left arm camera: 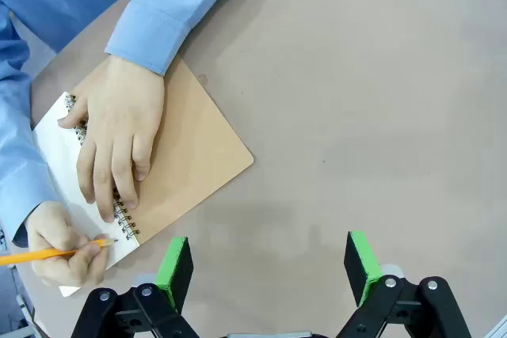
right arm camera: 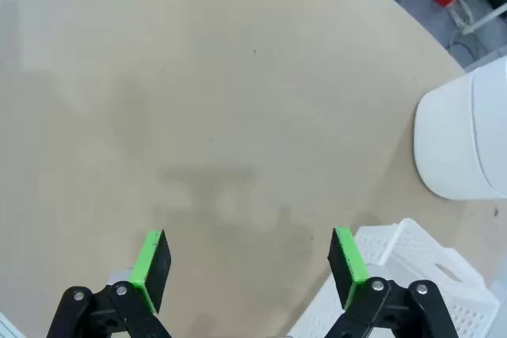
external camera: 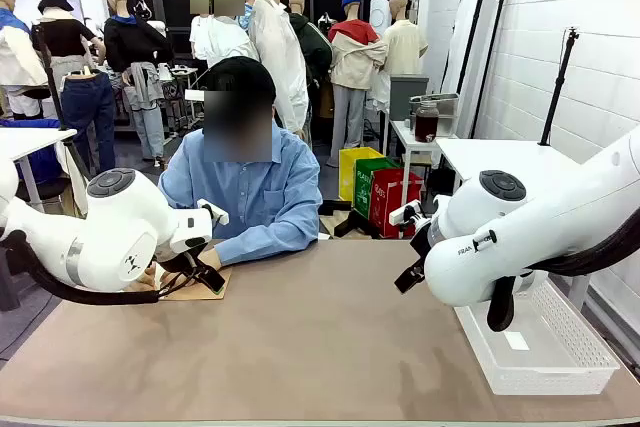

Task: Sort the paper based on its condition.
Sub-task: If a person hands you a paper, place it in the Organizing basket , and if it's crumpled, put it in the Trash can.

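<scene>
The paper is out of view as loose sheets. A spiral notebook (left arm camera: pixel 194 160) with a brown cover lies open at the table's far left, in front of the person. One hand (left arm camera: pixel 115 136) presses on it. The other hand (left arm camera: pixel 59 247) holds an orange pencil over its white page (left arm camera: pixel 55 136). My left gripper (left arm camera: pixel 268 268) hangs open above bare table just beside the notebook, holding nothing. Over bare table nearer the right side, my right gripper (right arm camera: pixel 247 265) is open and holds nothing.
A white mesh basket (external camera: pixel 520 382) stands at the table's right front, its corner (right arm camera: pixel 412 275) beside my right gripper. The table (external camera: pixel 320 337) is brown and rounded. The person in a blue shirt (external camera: pixel 250 192) sits at the far side.
</scene>
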Available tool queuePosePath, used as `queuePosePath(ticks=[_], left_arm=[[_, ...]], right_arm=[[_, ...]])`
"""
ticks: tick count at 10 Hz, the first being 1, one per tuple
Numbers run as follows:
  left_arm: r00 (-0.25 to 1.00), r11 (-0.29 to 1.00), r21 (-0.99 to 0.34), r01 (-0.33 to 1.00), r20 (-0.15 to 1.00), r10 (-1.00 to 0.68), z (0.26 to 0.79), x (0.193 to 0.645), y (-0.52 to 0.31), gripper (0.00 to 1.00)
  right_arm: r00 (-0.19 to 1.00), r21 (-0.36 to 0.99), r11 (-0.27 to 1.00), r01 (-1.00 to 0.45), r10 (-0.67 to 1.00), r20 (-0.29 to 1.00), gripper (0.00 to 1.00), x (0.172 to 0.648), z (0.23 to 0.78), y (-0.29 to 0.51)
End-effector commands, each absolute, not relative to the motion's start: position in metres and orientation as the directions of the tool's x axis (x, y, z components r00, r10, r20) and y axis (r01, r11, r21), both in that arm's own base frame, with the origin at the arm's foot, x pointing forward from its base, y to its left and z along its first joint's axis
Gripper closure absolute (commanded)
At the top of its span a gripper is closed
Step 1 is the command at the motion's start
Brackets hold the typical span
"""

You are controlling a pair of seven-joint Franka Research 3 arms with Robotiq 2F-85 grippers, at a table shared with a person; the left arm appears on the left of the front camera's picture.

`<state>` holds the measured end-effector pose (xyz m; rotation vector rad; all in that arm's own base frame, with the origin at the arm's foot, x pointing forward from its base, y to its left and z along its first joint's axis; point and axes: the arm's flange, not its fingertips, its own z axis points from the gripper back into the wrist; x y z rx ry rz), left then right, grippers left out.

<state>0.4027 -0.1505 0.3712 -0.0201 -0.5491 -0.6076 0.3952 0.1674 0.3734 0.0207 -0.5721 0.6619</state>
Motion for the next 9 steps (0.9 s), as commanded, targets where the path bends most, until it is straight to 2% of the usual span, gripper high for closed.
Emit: queuePosePath(ticks=[1,9], left_arm=[[0.683,0.825,0.14,0.547,0.496,-0.537,0.3712,0.4027,-0.1505,0.0],[0.683,0.825,0.14,0.547,0.496,-0.537,0.3712,0.4027,-0.1505,0.0]], right_arm=[[0.641,-0.159,0.794,-0.586,0.575,0.508,0.0,0.3952,0.3734,0.1674],[0.641,-0.159,0.794,-0.586,0.575,0.508,0.0,0.3952,0.3734,0.1674]])
